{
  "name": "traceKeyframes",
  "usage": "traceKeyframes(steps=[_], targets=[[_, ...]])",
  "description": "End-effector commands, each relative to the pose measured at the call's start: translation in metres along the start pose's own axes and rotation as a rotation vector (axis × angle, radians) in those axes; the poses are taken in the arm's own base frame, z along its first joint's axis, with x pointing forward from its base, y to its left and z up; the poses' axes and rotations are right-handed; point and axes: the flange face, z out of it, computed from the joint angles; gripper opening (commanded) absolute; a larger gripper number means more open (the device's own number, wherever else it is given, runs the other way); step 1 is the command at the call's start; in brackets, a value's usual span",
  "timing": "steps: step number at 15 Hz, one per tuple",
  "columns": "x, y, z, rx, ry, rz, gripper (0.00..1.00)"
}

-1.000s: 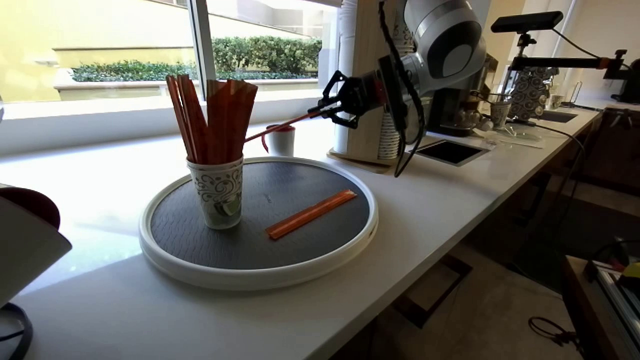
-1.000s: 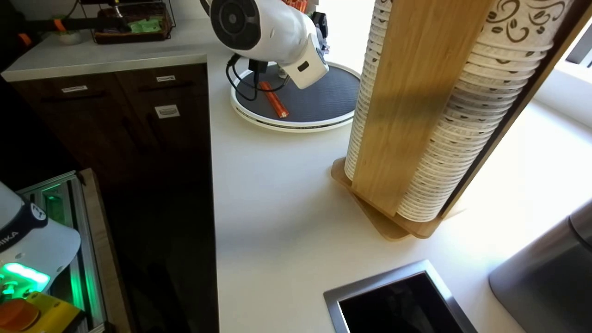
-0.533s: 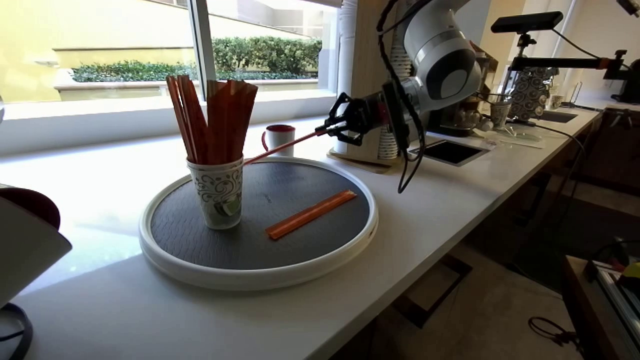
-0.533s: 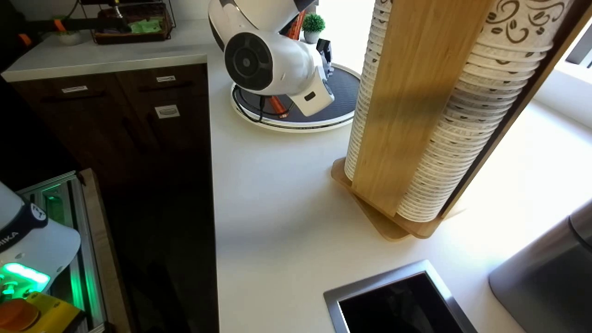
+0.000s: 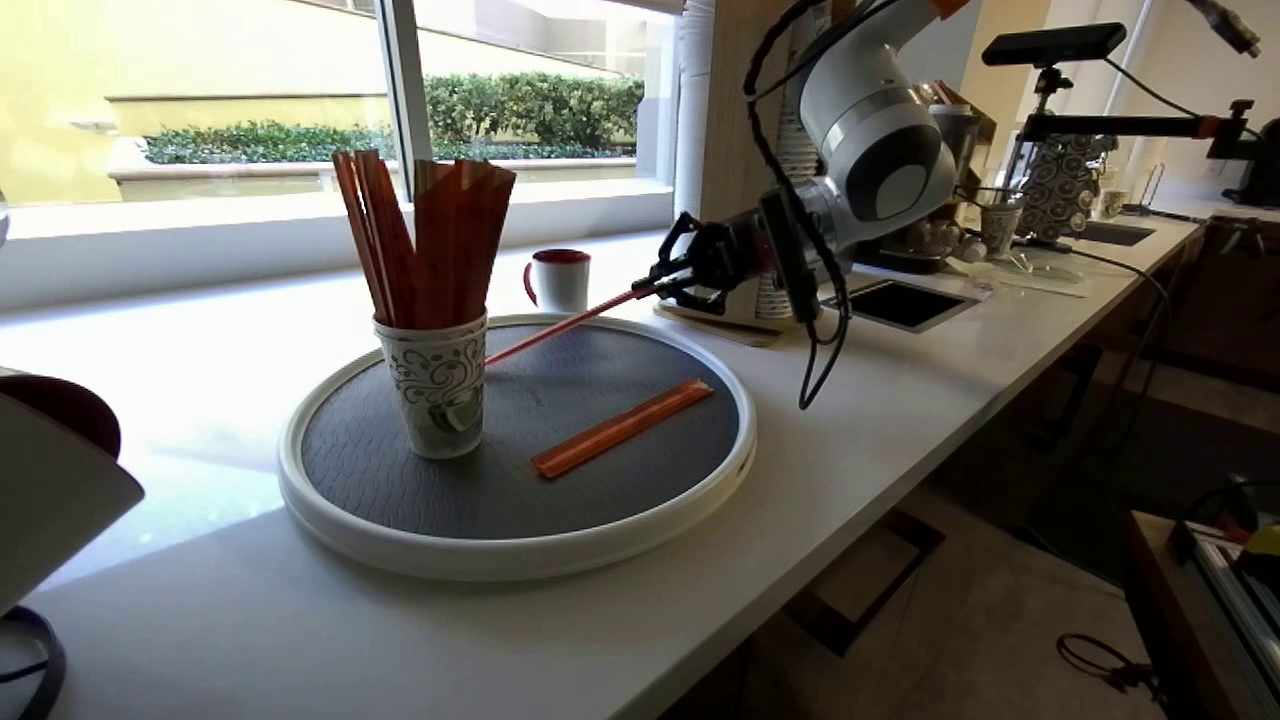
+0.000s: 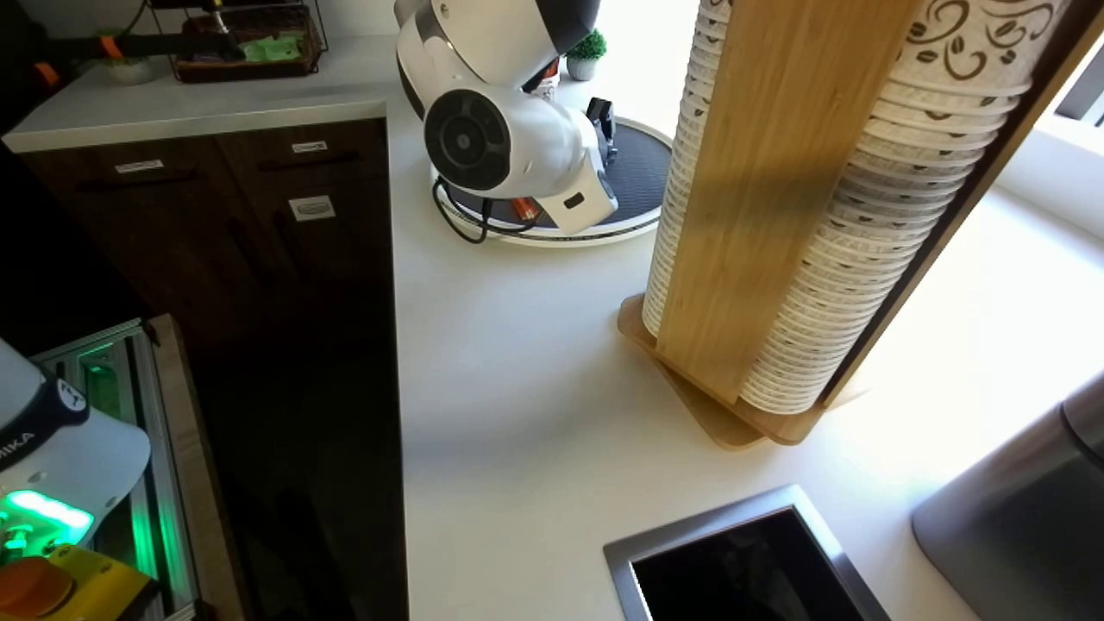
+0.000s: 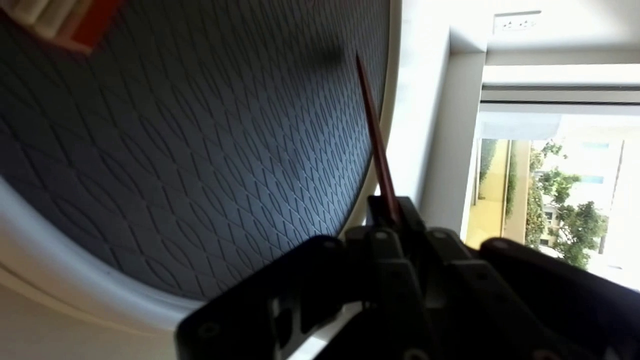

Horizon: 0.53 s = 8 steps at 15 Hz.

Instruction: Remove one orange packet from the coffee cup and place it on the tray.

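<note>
My gripper (image 5: 645,285) is shut on one orange packet (image 5: 565,325), holding it near one end. The packet slopes down from the fingertips over the tray (image 5: 520,560); its lower end passes behind the coffee cup (image 5: 437,390). In the wrist view the fingers (image 7: 392,210) pinch the packet (image 7: 375,130), and its free tip is over the dark tray surface (image 7: 225,150), with a shadow close by. Contact cannot be told. The cup stands upright on the tray, full of more orange packets (image 5: 450,240). Another orange packet lies flat on the tray.
A white mug with red inside (image 5: 562,280) stands behind the tray. A wooden cup holder (image 6: 793,172) with stacked paper cups stands near the arm. A white object (image 5: 55,490) is at the near left. The counter edge (image 5: 830,560) runs along the front.
My gripper has moved down with the packet in it. The packet's free end has dropped from above the tray's back rim to lower over the tray. The cup and lying packet have not moved.
</note>
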Motion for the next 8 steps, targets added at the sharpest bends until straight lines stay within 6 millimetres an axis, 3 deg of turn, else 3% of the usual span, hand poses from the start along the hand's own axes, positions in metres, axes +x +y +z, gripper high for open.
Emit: traceKeyframes(steps=[1,4,7,8], targets=[[-0.0055,0.0044,0.0003,0.019,-0.009,0.008,0.40],[-0.0065,0.0035,-0.0011,0.018,-0.008,0.006,0.53],[-0.0066,0.0037,-0.0022,0.017,-0.009,0.005,0.81],[-0.0068,0.0038,-0.0024,0.017,-0.009,0.006,0.86]])
